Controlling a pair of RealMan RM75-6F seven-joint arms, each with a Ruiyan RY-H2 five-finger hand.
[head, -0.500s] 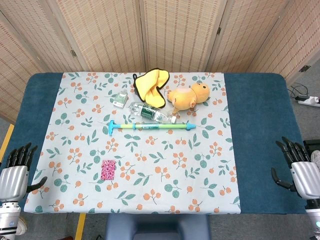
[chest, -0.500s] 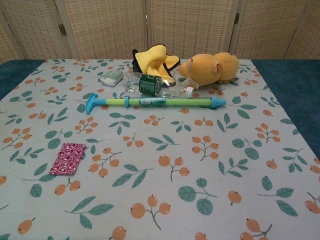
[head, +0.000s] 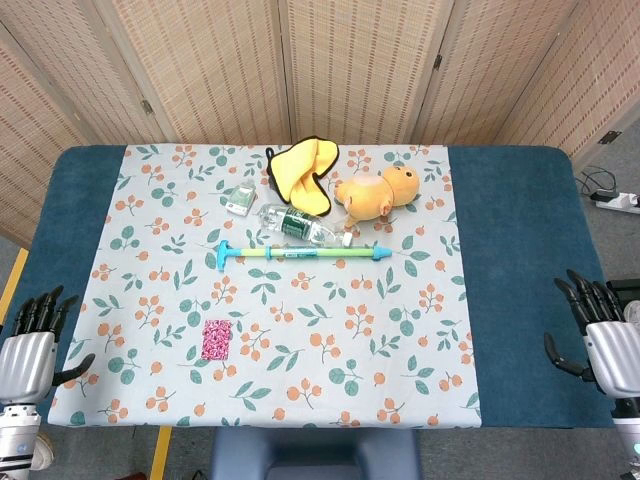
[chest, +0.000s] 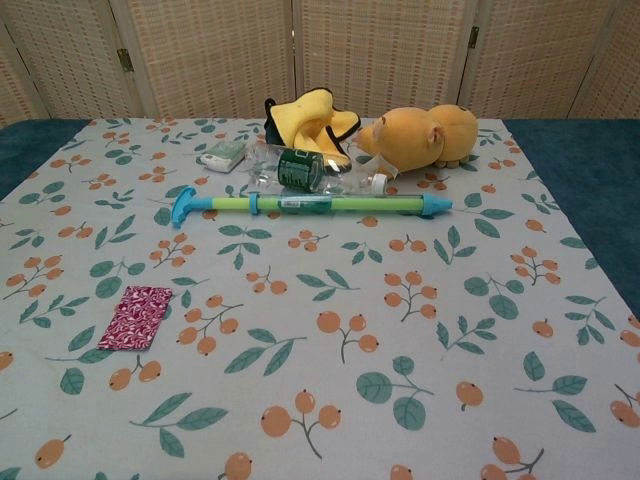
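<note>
Fingers of the left hand (head: 28, 350) are spread apart and hold nothing; it hangs at the near left corner of the table (head: 520, 290), at the edge. Fingers of the right hand (head: 600, 335) are also apart and empty, at the near right edge. The chest view shows neither hand.

As I judge it, the work has not begun: no thing is touched or lifted, and all reaching is left to do.

Nearest to the left fingers, ahead of them and toward the middle, lies a small packet (head: 216, 339) with a red and white pattern, flat on the flowered cloth (head: 300, 380). It looks thin and rectangular. Further ahead, well apart from both hands, a long green and blue stick (head: 300, 252) lies crosswise. Just behind it, a clear plastic bottle (head: 297, 226) lies on its side, with a small box (head: 239, 199), a yellow cloth and an orange plush animal (head: 375, 192) around it.
</note>
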